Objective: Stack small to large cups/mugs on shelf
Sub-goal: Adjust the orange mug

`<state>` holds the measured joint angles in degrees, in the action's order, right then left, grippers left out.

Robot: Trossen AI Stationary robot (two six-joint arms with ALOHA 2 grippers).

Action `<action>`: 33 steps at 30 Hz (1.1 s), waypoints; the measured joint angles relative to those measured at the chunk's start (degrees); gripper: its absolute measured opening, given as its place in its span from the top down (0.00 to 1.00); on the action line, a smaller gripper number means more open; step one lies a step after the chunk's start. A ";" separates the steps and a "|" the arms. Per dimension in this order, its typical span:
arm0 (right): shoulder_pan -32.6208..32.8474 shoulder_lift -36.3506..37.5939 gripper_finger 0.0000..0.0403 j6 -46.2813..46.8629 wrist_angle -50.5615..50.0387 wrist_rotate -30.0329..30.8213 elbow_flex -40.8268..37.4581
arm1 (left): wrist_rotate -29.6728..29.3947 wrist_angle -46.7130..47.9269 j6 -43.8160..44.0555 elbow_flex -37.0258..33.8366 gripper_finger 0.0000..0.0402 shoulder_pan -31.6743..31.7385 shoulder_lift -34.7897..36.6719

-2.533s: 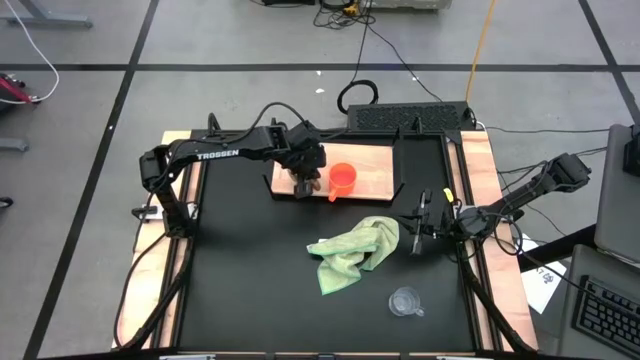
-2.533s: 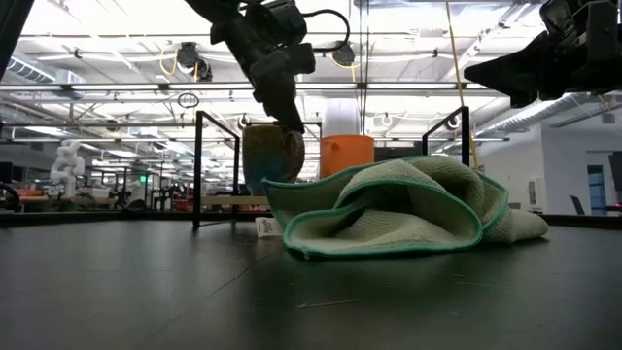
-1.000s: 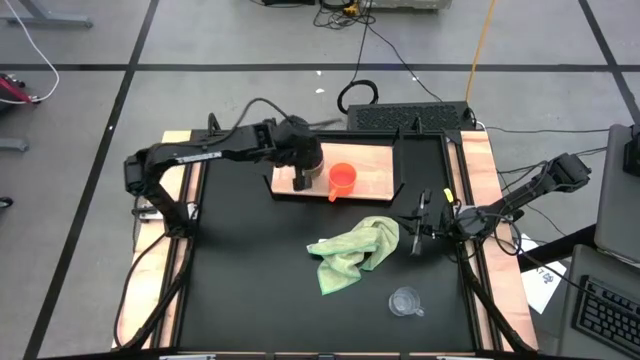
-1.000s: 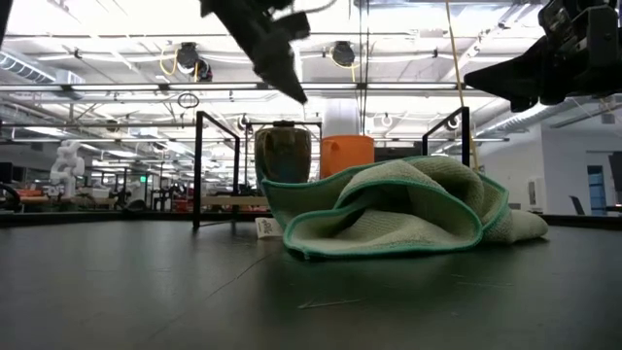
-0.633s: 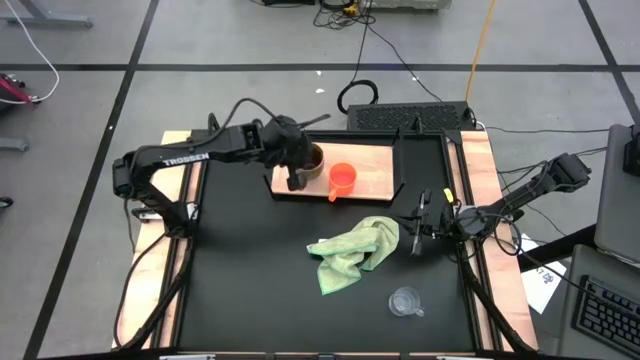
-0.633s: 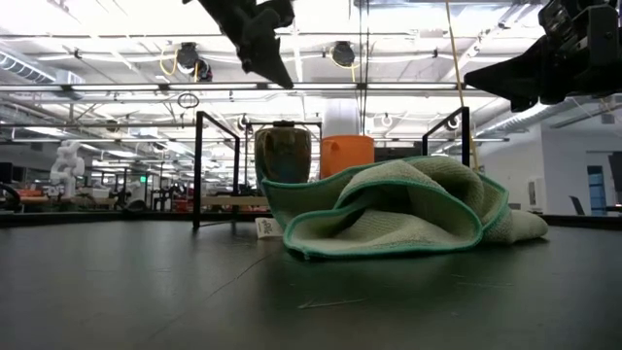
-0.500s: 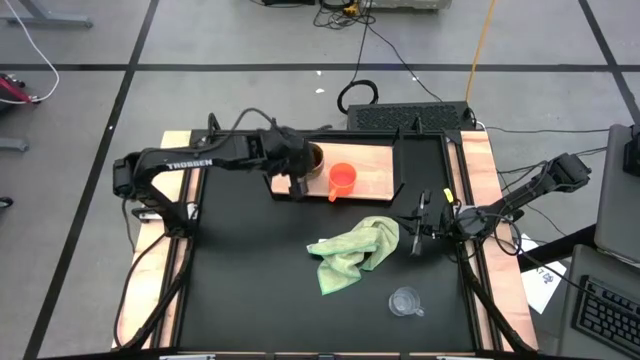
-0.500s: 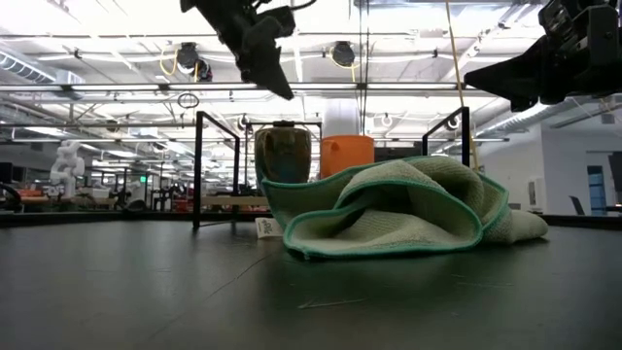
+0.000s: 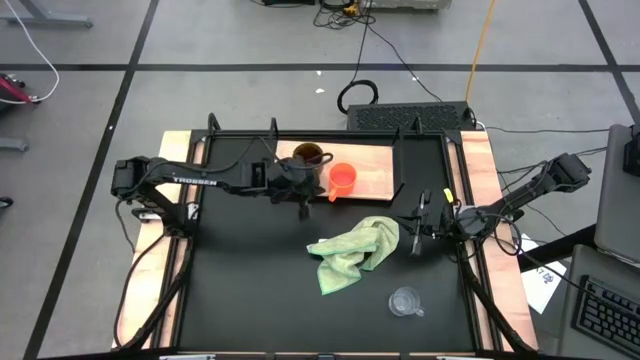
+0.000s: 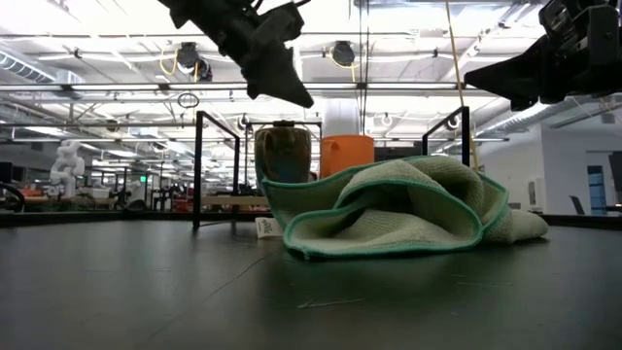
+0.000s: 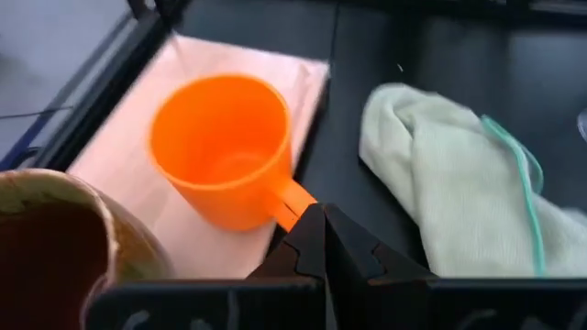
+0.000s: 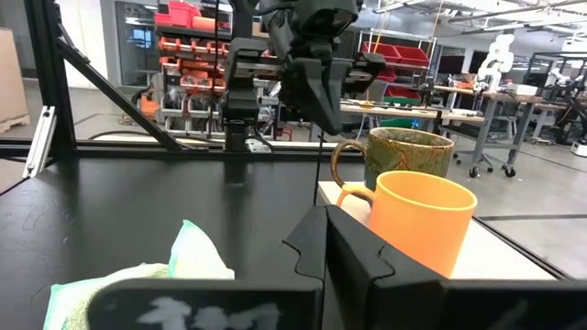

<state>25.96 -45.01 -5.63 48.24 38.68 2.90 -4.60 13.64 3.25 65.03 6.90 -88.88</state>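
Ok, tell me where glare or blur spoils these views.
Low view: bright ceiling lights behind leave the left gripper a dark silhouette. Left wrist view: the brown mug is blurred up close, the orange cup is sharper. High view: evenly lit.

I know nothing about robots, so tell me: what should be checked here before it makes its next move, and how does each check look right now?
1. Brown mug upright on the shelf: ok.
2. Orange cup on the shelf beside the mug: ok.
3. Glass cup on the shelf: not ok, it sits on the black table past the green cloth.
4. Left gripper empty and shut: ok.
5. Right gripper open or shut: shut.
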 joint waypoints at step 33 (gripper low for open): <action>0.04 0.02 1.00 -1.27 1.70 -1.92 0.00 | -1.05 -3.06 2.60 -0.10 1.00 0.94 -7.68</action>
<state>26.00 -44.99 -6.90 49.93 36.75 2.90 -5.65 10.58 5.85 64.93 7.84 -96.56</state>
